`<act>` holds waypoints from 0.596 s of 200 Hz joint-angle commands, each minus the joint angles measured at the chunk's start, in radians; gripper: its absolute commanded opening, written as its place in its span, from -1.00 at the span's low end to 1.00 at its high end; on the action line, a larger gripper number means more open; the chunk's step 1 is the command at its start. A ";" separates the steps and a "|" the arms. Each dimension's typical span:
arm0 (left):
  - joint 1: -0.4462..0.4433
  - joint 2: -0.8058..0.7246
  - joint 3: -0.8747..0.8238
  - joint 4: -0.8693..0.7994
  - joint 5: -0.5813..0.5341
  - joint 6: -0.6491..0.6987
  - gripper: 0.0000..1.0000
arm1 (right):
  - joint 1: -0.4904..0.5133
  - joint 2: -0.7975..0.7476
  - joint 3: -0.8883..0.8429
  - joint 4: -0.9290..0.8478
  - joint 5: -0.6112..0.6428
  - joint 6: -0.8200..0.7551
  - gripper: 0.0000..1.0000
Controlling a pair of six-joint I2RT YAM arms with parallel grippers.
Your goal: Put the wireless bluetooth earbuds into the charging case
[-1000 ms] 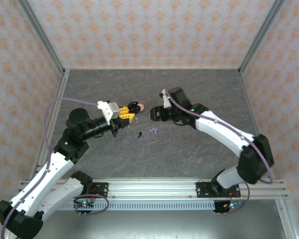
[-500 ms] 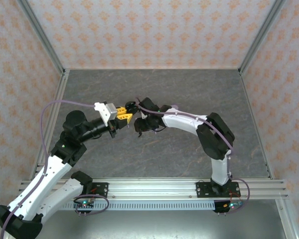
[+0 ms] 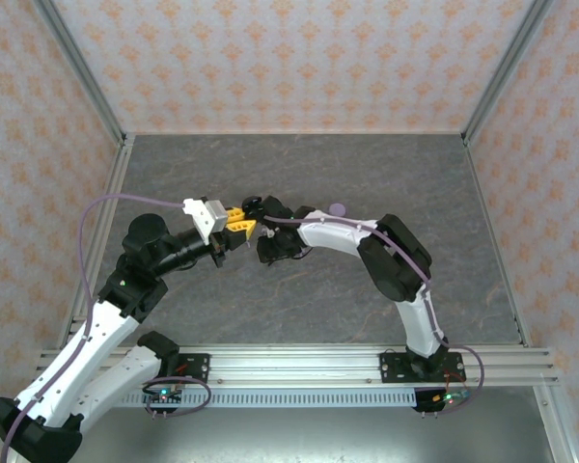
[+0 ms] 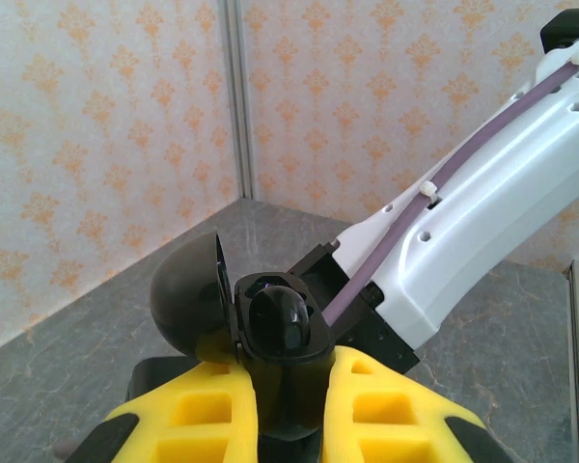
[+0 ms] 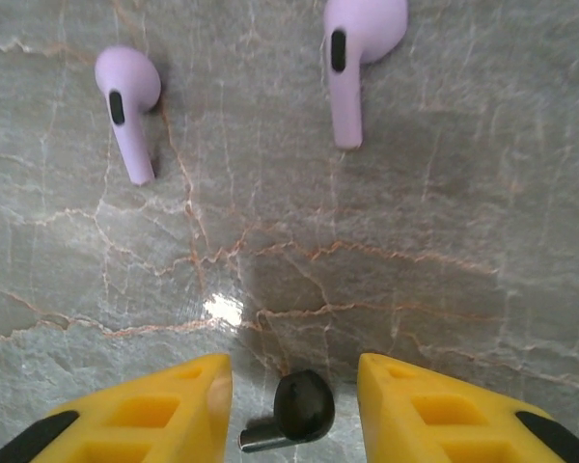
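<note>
My left gripper (image 4: pixel 289 359) (image 3: pixel 239 221) is shut on an open black charging case (image 4: pixel 275 323), held above the table. The case lid (image 4: pixel 185 301) is hinged back to the left, and a glossy black rounded shape sits inside. My right gripper (image 5: pixel 294 386) (image 3: pixel 269 251) points down at the table just right of the left gripper and is open. A black earbud (image 5: pixel 301 407) lies on the table between its yellow fingers (image 5: pixel 420 405), with a gap on each side. Two lilac earbuds (image 5: pixel 130 106) (image 5: pixel 355 53) lie farther ahead on the table.
A round purple case (image 3: pixel 339 207) lies on the grey marbled table (image 3: pixel 386 174) behind the right arm. The right forearm (image 4: pixel 482 212) passes close beside the held case. Patterned walls and metal posts (image 4: pixel 236 96) enclose the table.
My right arm has swung left across the table and come down over the black earbud, with its jaws narrowing. The left gripper has barely moved, still holding the case.
</note>
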 commanded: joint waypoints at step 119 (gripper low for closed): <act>-0.006 -0.010 0.033 -0.011 -0.016 0.027 -1.00 | 0.029 -0.073 -0.082 -0.164 0.216 -0.078 -0.38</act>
